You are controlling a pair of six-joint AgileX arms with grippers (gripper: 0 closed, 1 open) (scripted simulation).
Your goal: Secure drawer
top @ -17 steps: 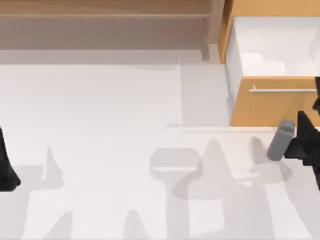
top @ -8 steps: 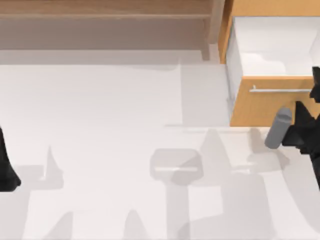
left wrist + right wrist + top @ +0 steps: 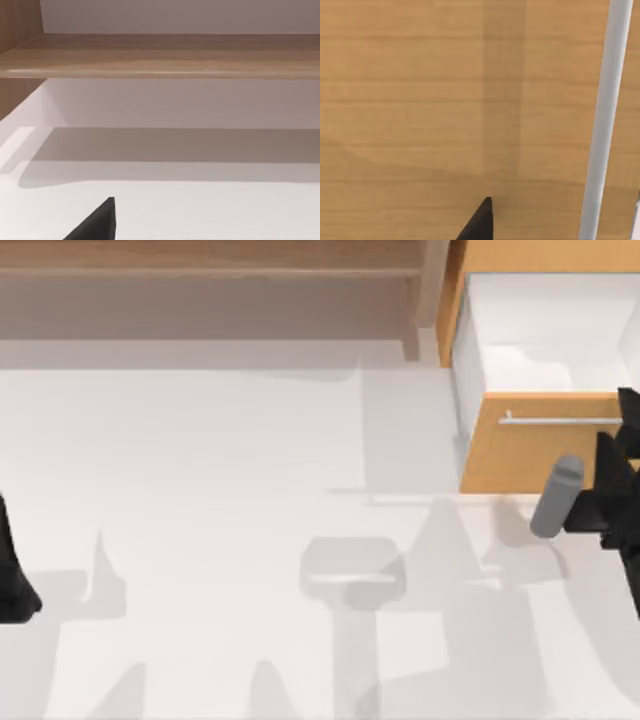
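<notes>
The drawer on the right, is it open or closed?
Open. The drawer sticks out from its cabinet, white inside walls showing behind the wooden front; the right gripper is at its handle.

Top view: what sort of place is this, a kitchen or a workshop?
Probably neither: it looks like a computer-rendered test bench. A plain white table carries a brown wooden shelf unit and an open drawer with a silver bar handle, with black robot arms at both edges.
</notes>
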